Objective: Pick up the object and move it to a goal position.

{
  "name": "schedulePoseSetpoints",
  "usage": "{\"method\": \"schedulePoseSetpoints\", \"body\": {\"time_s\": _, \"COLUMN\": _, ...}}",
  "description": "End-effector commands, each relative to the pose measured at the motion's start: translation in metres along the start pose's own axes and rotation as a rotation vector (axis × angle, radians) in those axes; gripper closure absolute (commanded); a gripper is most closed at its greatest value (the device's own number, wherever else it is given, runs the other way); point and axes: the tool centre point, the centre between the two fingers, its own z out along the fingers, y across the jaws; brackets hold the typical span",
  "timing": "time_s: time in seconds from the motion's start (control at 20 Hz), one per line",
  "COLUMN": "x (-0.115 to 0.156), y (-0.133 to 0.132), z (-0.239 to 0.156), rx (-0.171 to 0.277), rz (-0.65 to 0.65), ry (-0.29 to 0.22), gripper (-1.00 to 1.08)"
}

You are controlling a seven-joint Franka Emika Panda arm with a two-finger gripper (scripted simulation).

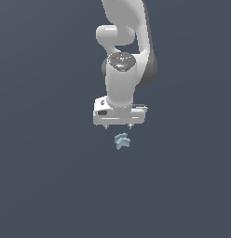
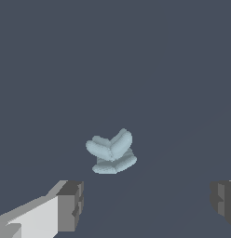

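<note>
The object [image 1: 122, 141] is a tiny pale blue-grey lobed lump lying on the dark grey floor. In the exterior view the white gripper [image 1: 118, 126] hangs just above and behind it, fingertips barely showing under the hand. In the wrist view the object [image 2: 111, 152] lies ahead of the gripper [image 2: 147, 202], apart from both fingers and not between them. One grey finger pad [image 2: 71, 205] and the other [image 2: 223, 201] stand far apart, so the gripper is open and holds nothing.
The white arm [image 1: 122, 56] rises behind the hand toward the top of the exterior view. Only the flat dark grey floor [image 1: 52, 176] surrounds the object.
</note>
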Motion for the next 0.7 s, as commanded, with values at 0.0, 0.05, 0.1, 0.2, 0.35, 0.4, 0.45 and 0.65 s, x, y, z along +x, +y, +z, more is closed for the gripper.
{"method": "schedulePoseSetpoints", "body": {"time_s": 0.0, "x": 0.000, "y": 0.000, "z": 0.000, "rx": 0.000, "rz": 0.000, "ry": 0.000, "gripper": -0.92}}
{"method": "schedulePoseSetpoints", "body": {"time_s": 0.05, "x": 0.000, "y": 0.000, "z": 0.000, "rx": 0.000, "rz": 0.000, "ry": 0.000, "gripper": -0.92}}
{"method": "schedulePoseSetpoints", "body": {"time_s": 0.1, "x": 0.001, "y": -0.001, "z": -0.001, "rx": 0.000, "rz": 0.001, "ry": 0.001, "gripper": -0.92}}
{"method": "schedulePoseSetpoints", "body": {"time_s": 0.2, "x": 0.003, "y": -0.003, "z": -0.002, "rx": 0.000, "rz": 0.002, "ry": 0.006, "gripper": -0.92}}
{"method": "schedulePoseSetpoints", "body": {"time_s": 0.35, "x": 0.008, "y": -0.008, "z": -0.006, "rx": -0.001, "rz": 0.004, "ry": 0.016, "gripper": -0.92}}
{"method": "schedulePoseSetpoints", "body": {"time_s": 0.4, "x": 0.009, "y": -0.009, "z": -0.007, "rx": -0.001, "rz": 0.003, "ry": 0.018, "gripper": -0.92}}
{"method": "schedulePoseSetpoints", "body": {"time_s": 0.45, "x": 0.010, "y": -0.010, "z": -0.008, "rx": -0.001, "rz": 0.002, "ry": 0.020, "gripper": -0.92}}
{"method": "schedulePoseSetpoints", "body": {"time_s": 0.65, "x": 0.010, "y": -0.011, "z": -0.009, "rx": -0.001, "rz": -0.001, "ry": 0.022, "gripper": -0.92}}
